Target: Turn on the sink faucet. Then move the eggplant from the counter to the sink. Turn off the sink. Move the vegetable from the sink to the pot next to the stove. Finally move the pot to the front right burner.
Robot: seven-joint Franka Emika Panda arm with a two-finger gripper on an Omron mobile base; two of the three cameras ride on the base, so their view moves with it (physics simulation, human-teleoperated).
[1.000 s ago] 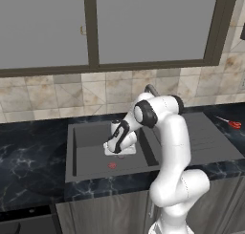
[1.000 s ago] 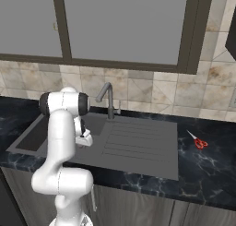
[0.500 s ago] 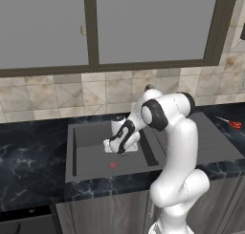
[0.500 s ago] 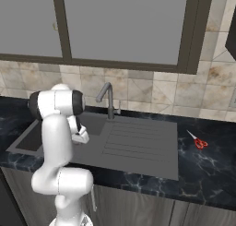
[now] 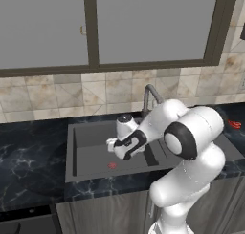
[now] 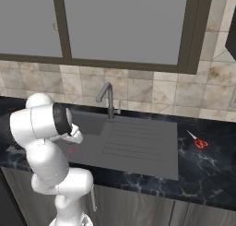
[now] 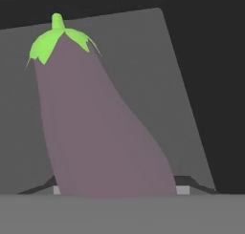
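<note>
The robot's hand (image 7: 115, 189) hangs low over the sink (image 5: 91, 142), its fingertips apparently clamped on the eggplant (image 7: 95, 128). The purple vegetable juts out above the grey basin floor, near the sink faucet (image 6: 107, 97).

The 2 base views look forward and down from behind the arm, left and right, sharing the sink (image 5: 91, 147) (image 6: 138, 144); the hand view sits very close above the basin.
</note>
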